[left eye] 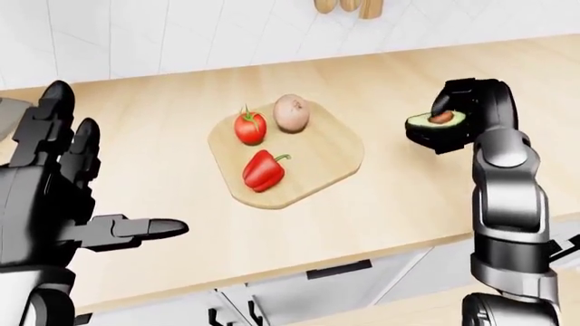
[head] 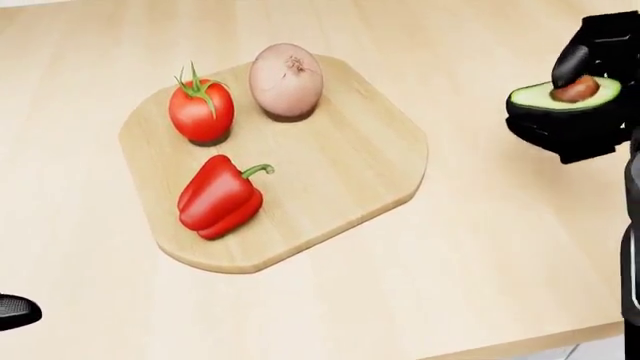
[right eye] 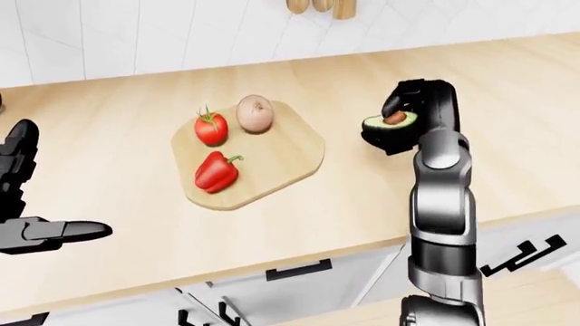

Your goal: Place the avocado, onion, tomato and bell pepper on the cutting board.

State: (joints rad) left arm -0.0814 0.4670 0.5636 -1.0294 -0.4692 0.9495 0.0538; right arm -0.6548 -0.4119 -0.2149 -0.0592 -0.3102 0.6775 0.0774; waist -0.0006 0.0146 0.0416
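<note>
A light wood tabletop (left eye: 181,170) with a fine straight grain is shown running across the whole width of both eye views. A white wall (left eye: 163,34) divided into large rectangular panels by thin seams is seen above it. Wooden objects (left eye: 349,5), cut off by the upper edge of the left-eye view, are seen against the wall; their kind cannot be determined. White cabinet fronts (right eye: 299,285) with dark bar handles (right eye: 292,271) are fitted below the tabletop edge. A strip of light wood floor (right eye: 535,292) is visible at the lower right of the right-eye view. Even, soft lighting is provided throughout.
</note>
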